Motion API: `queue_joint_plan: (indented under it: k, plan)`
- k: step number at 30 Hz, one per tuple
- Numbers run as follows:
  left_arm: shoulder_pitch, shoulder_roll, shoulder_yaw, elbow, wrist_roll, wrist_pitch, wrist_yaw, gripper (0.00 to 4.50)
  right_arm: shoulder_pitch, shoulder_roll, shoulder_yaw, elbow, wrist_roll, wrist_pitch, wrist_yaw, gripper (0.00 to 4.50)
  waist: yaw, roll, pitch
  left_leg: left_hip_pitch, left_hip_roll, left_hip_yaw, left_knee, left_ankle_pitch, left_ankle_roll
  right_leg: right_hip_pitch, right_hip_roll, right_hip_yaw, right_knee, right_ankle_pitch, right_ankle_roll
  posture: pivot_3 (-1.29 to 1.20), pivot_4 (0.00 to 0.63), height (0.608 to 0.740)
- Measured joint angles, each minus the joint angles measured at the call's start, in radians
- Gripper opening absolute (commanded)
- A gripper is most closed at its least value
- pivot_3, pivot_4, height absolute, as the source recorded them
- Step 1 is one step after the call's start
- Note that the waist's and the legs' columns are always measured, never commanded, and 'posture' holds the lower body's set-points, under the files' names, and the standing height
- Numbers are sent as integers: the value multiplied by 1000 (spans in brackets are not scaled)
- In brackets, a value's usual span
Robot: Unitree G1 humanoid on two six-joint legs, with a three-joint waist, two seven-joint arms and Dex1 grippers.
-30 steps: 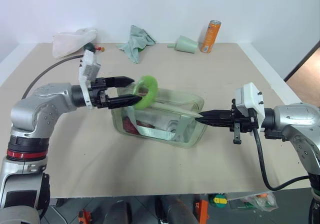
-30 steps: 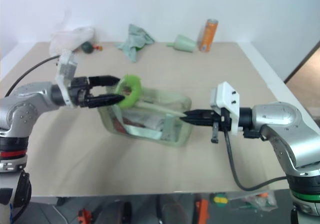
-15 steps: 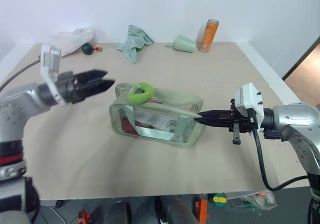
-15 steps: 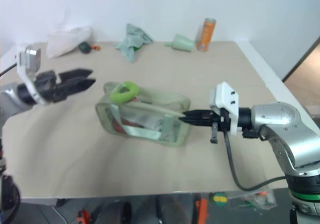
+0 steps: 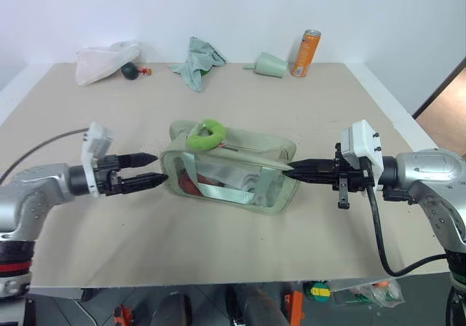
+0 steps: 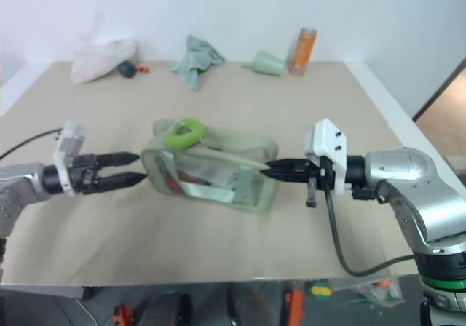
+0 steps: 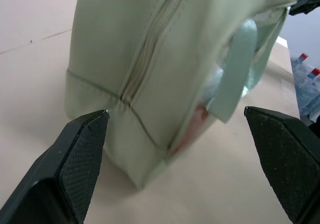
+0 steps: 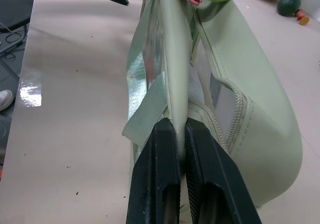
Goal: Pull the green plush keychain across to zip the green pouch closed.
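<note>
The green pouch (image 5: 240,184) lies mid-table, its clear side panel toward me. The green plush keychain (image 5: 205,135) rests on top of the pouch at its left end, and its zipper track still gapes open along the top, toward the right end. My left gripper (image 5: 156,169) is low over the table just left of the pouch, open, with nothing between its fingers (image 7: 82,146); the pouch's end (image 7: 125,49) is straight ahead of it. My right gripper (image 5: 287,172) is shut on the pouch's right-end edge (image 8: 175,74), pinching the fabric.
Along the table's back edge stand an orange can (image 5: 307,52), a pale green cone cup (image 5: 271,65), a teal rag (image 5: 196,58), a white bag (image 5: 105,58) and a dark green round toy (image 5: 129,69). Bare tabletop surrounds the pouch.
My left gripper has drawn away from the keychain to the left and sunk to the pouch's left end. The keychain has dropped onto the pouch top. The right arm stayed put.
</note>
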Motion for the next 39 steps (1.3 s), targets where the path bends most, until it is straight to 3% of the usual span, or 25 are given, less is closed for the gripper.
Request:
queue_joint_plan:
  k: [3,4,7,13,16,21,32,36,39]
  plan:
    - [-25,-18,-4,4,12,-9,14,4493,1,0,0,-2,1,0,-1,0,0,0,0,0,0,0,-1,0,0,0,1,0,0,0,-1,0,150,740]
    - [-34,-32,-6,11,14,-16,17,3987,5,0,-3,-4,1,0,-3,0,0,0,0,0,0,-1,-1,0,0,0,1,0,0,0,-1,0,150,740]
    - [-70,-71,-8,23,5,-13,33,3080,7,0,-5,-5,1,1,-4,0,0,0,0,0,0,-1,0,0,0,0,1,0,0,0,0,0,150,740]
    - [-84,-62,11,4,-68,42,12,867,8,0,-5,-5,1,1,-4,0,-1,0,0,0,0,0,0,0,0,0,0,1,0,0,0,0,150,740]
    - [-84,-47,13,-16,-83,67,10,54,8,0,-5,-4,0,0,-4,0,-1,0,0,0,0,0,0,0,0,0,1,1,0,0,0,0,150,740]
    - [-77,-28,16,-39,-90,83,8,54,7,0,-3,-2,-6,-5,-3,0,-1,0,0,0,0,0,0,0,0,0,1,1,0,0,0,0,150,740]
    - [-45,-28,18,-70,-71,60,14,0,-16,13,7,40,-7,68,-25,3710,1,0,0,-1,-1,0,0,0,0,0,-1,1,0,0,0,0,150,740]
    - [-37,-43,18,-79,-71,56,23,0,4,-2,-47,41,61,115,-3,3710,2,0,0,-1,-2,0,0,0,0,0,-2,1,-1,0,0,0,150,740]
    - [-29,-50,19,-87,-71,45,31,0,-62,1,-133,60,146,146,-20,3710,1,0,0,-1,-2,0,1,0,0,0,-2,1,-1,1,1,0,150,740]
